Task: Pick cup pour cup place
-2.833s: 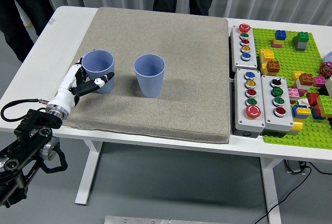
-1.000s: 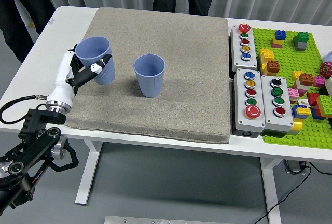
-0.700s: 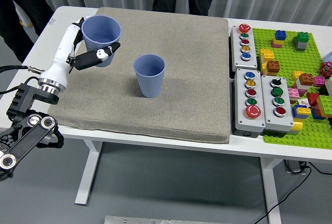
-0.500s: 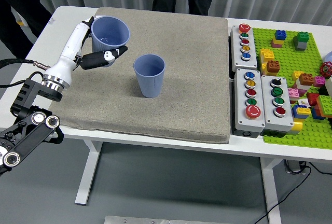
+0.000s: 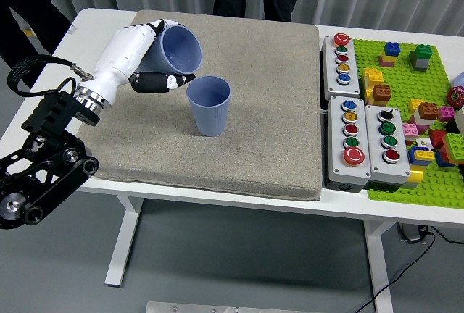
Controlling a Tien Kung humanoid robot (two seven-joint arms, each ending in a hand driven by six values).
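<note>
The left hand (image 5: 142, 52) sits in the upper left of the frame, its fingers (image 5: 161, 81) curled tight around a blue cup (image 5: 180, 50) that it holds up off the mat. That held cup is tipped over toward the right, its open mouth facing right and still somewhat up, its rim just above and to the left of the second blue cup (image 5: 209, 105). The second cup stands upright on the grey mat (image 5: 261, 110), a little left of the frame's centre, and the two cups look very close but I cannot tell whether they touch. The mat covers most of the white bench (image 5: 65, 88). To the right of the mat lie button boxes (image 5: 355, 135), and beyond them, at the right edge, a green baseplate (image 5: 406, 88) with coloured bricks. People in dark trousers stand along the top edge.
</note>
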